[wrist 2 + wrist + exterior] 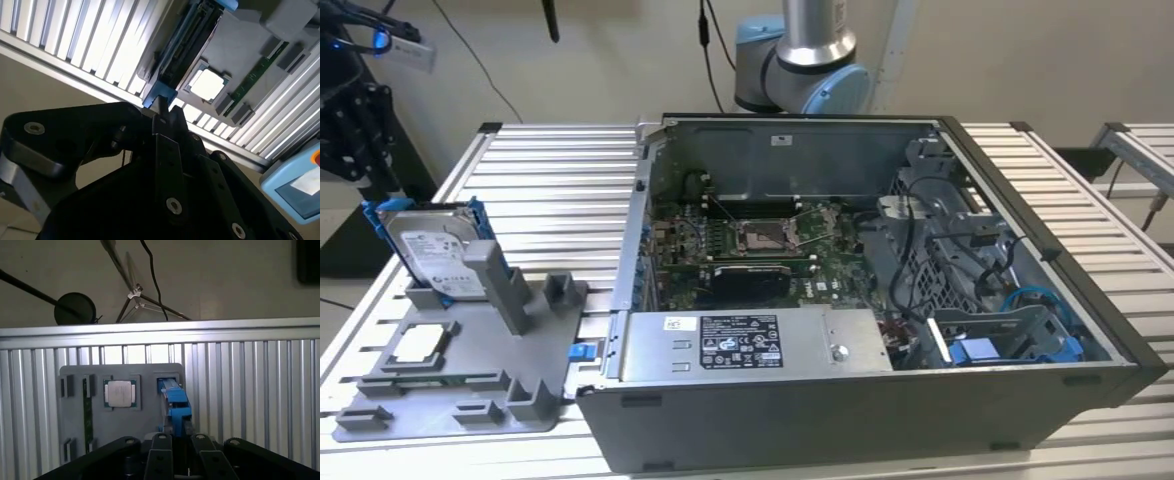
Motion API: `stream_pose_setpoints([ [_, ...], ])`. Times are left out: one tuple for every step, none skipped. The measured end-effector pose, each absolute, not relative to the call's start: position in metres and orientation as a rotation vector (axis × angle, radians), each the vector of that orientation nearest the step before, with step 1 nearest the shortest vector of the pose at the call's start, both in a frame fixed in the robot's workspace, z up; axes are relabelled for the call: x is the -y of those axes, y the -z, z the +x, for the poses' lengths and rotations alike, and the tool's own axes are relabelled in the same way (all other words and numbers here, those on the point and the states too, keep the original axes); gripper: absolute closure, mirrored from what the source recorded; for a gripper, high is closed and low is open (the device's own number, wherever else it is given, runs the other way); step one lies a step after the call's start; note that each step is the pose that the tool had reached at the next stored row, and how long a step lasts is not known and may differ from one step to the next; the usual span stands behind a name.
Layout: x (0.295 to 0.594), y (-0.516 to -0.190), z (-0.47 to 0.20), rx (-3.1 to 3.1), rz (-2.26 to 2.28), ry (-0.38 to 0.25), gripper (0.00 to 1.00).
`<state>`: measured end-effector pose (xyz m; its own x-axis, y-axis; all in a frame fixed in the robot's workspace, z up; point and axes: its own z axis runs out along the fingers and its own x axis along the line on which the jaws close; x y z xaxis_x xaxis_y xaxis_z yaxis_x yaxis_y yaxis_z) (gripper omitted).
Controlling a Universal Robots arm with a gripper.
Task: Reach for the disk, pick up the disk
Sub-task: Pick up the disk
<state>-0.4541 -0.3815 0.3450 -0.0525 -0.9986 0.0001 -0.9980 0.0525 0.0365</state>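
My gripper (178, 436) hangs right at the disk (438, 255), at the upper end of its blue bracket (176, 400); in both wrist views that blue edge sits straight in front of my black linkage, touching it or very nearly so; whether I am clenched on it or released I cannot tell. The disk stands on edge, leaning a little, in a slot of the grey fixture (454, 385), its white label showing in the exterior view; the fixture lies on the slatted metal table (547, 180) at the exterior view's left. The same fixture holds a square silver processor chip (420, 343) flat in its own recess, near the disk's slot, and a thin green memory stick (87, 407) in a narrow groove beside the chip. The computer case (854, 425) lies on its side, open on top; inside it are a green motherboard (761, 240) on the floor, a long grey power-supply box (747, 345) along the wall nearest the exterior camera, loose black cables (961, 225), and a blue plastic part (977, 351) in the bay at the exterior view's right.
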Motion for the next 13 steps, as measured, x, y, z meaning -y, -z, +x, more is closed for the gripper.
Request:
stream_pose_setpoints([
  [0.381, -0.343, -0.454, 2.259, 2.147, 0.041, 0.00],
  [0.381, -0.342, -0.454, 2.252, 2.155, 0.040, 0.00],
  [0.381, -0.340, -0.454, 2.238, 2.170, 0.039, 0.00],
  [0.381, -0.339, -0.454, 2.224, 2.185, 0.038, 0.00],
  [0.381, -0.338, -0.454, 2.207, 2.202, 0.038, 0.00],
  [0.381, -0.337, -0.454, 2.190, 2.219, 0.037, 0.00],
  [0.381, -0.336, -0.454, 2.177, 2.232, 0.036, 0.00],
  [0.381, -0.335, -0.454, 2.170, 2.240, 0.036, 0.00],
  [0.381, -0.334, -0.454, 2.165, 2.244, 0.036, 0.00],
  [0.381, -0.332, -0.453, 2.163, 2.246, 0.036, 0.00],
  [0.381, -0.330, -0.452, 2.162, 2.248, 0.036, 0.00],
  [0.381, -0.329, -0.451, 2.161, 2.248, 0.036, 0.00],
  [0.381, -0.327, -0.450, 2.162, 2.249, 0.036, 0.00],
])
